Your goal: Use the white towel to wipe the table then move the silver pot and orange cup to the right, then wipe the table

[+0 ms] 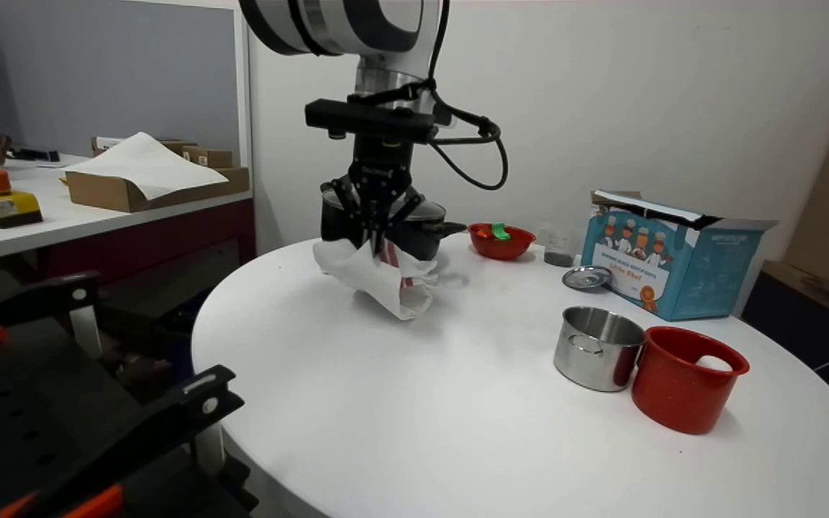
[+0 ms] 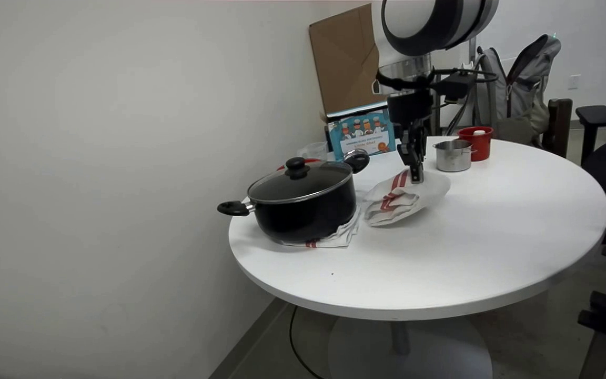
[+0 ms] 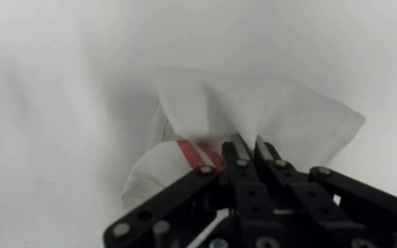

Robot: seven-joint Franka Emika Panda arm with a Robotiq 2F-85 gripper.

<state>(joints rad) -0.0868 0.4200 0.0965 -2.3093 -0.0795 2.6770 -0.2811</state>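
The white towel (image 3: 219,110) is pinched in the gripper (image 3: 248,140), jaws closed on it.
Loose folds spread at and below the grip, over the table (image 1: 414,410); contact there cannot be determined. A black lidded pot (image 2: 305,216) stands near the gripper; silver pot (image 1: 591,356) and red-orange cup (image 1: 681,392), side by side, well apart from it.

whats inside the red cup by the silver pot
A rounded white object shows inside the red cup; the cup's side hides that object's lower part and the bottom.
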